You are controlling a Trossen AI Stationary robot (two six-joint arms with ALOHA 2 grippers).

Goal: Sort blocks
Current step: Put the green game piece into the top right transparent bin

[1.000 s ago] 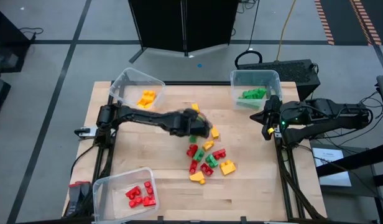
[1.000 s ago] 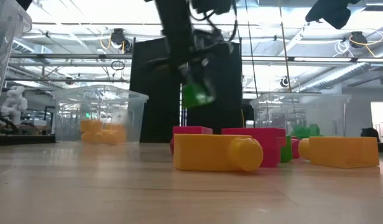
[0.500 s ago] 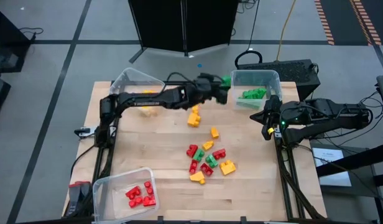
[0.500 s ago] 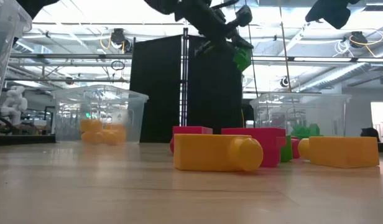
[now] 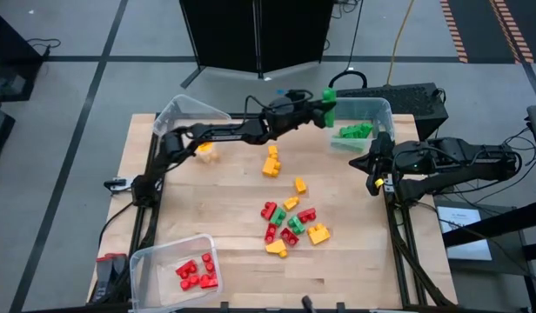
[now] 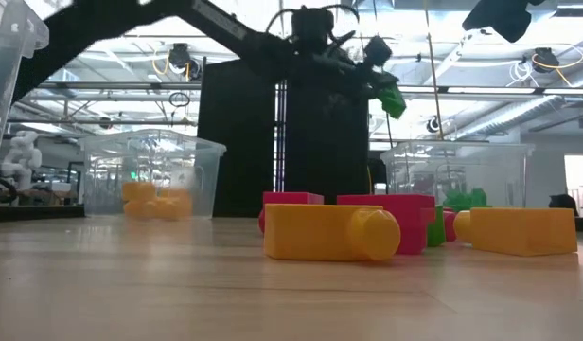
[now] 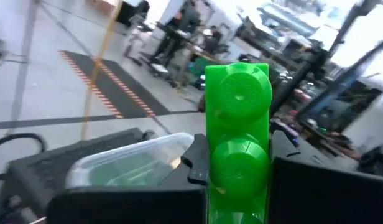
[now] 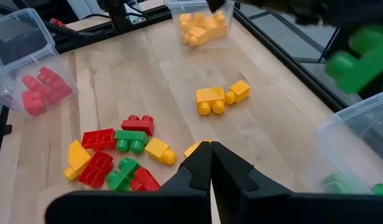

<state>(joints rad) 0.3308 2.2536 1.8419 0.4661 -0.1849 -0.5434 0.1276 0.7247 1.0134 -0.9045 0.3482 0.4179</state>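
Blocks: one green studded plastic brick clamped in left gripper, raised over clear bin of greens, far right corner, likely for dropping. Right gripper closed empty, right edge, waiting.

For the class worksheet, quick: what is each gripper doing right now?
Left gripper: shut on a green block, held above the edge of the bin of green blocks.
Right gripper: shut, holding nothing, at the table's right edge.
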